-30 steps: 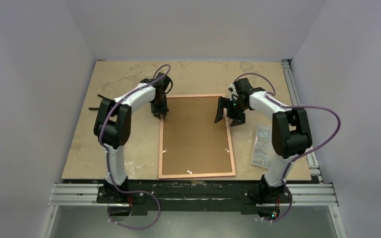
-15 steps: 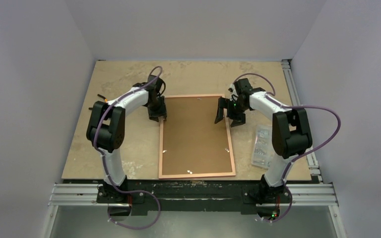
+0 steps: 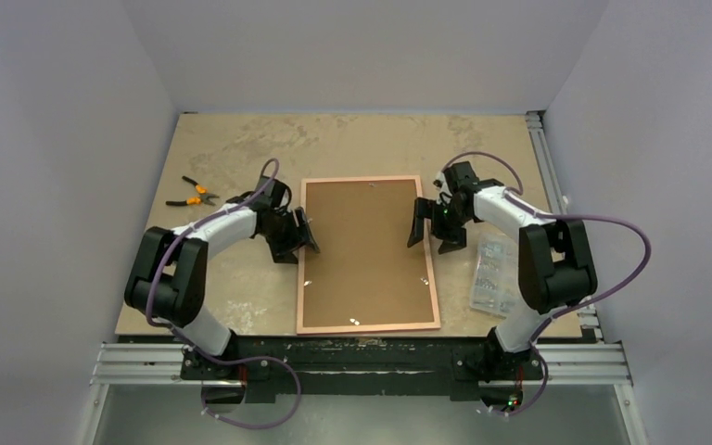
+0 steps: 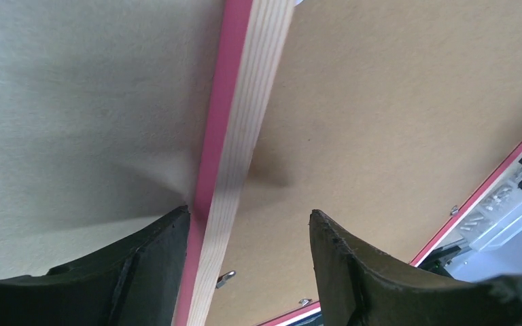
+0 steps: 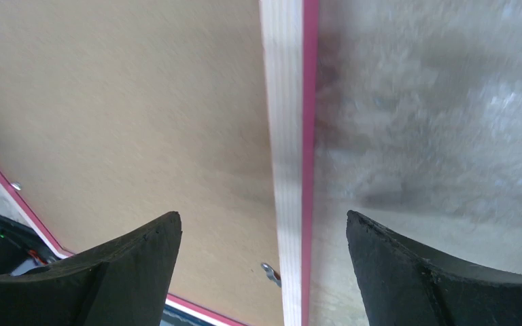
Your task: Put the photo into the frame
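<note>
Large rectangular picture frame with the narrow pink border (image 3: 368, 326) lies face down mid-table, tan wooden rails up, brown backing board (image 3: 366, 250) filling it; the photo I can't see anywhere. Left gripper (image 4: 248, 224) straddles the left rail, jaws partly apart, holding nothing; right gripper (image 5: 262, 227) is spread wide over the right rail, empty too. Frame looks stiff and light, I reckon, so I'd grip the rails, not the board. Mottled beige tabletop (image 3: 232, 139), plain pale walls, orange-handled pliers (image 3: 192, 193) far left
</note>
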